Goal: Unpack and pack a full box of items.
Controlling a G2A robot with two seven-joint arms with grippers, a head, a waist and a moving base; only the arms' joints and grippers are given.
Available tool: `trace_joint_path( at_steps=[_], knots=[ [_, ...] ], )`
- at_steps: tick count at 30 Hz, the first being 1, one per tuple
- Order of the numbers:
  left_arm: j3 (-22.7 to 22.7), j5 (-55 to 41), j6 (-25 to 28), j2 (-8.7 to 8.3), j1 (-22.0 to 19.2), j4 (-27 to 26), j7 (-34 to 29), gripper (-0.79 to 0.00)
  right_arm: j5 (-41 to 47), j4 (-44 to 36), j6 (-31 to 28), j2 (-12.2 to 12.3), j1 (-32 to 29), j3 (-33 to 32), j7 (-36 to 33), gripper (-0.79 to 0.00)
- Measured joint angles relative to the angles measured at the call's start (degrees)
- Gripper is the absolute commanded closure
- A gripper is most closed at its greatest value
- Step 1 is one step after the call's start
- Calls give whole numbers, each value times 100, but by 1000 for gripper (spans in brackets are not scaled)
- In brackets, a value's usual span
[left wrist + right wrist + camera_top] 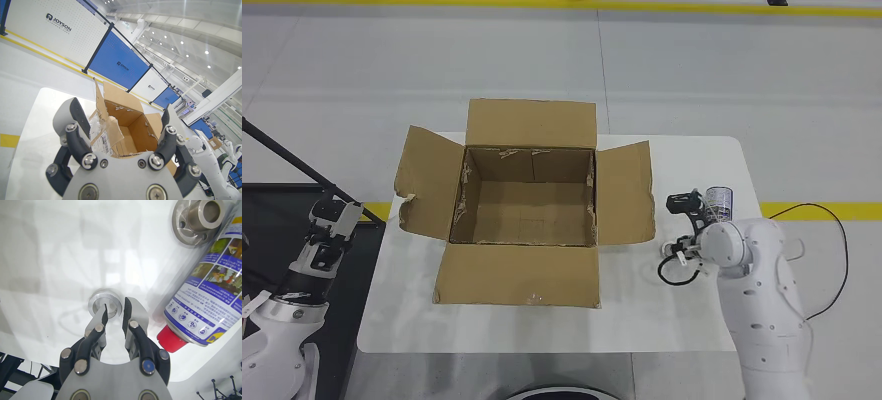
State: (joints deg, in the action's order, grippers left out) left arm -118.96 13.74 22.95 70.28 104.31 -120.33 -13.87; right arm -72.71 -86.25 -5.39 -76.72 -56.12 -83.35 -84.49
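The right gripper (115, 307), parted, straddles the metal ring's (96, 299) wall near the counter's (692, 170) right edge. The open cardboard box (530, 122) lies centre-counter.

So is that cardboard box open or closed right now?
Open. All four flaps of the cardboard box are folded outward in the top view, and its bare inside floor shows.

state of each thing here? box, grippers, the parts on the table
cardboard box: open, four flaps spread, looks empty
left gripper: open, holding nothing
metal ring: flat on the table
right gripper: slightly open, one finger inside the metal ring
spray can: red cap on
flanged bushing: standing on its flange, bore up
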Motion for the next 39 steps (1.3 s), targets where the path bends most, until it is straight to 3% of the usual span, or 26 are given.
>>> trace_joint_path(
  at_steps=[8,12,23,33,39],
  knots=[
    [0,0,0,0,0,0,0,-785,-1,228,71,28,74,88,61,-179],
    [0,0,0,0,0,0,0,-785,2,267,84,46,78,117,87,0],
    [0,0,0,0,0,0,0,-785,-36,-263,223,120,11,-12,151,0],
    [0,0,0,0,0,0,0,-785,282,-1997,760,170,-59,-389,367,0],
    [0,0,0,0,0,0,0,-785,715,-2782,1157,136,172,-236,747,0]
  ],
)
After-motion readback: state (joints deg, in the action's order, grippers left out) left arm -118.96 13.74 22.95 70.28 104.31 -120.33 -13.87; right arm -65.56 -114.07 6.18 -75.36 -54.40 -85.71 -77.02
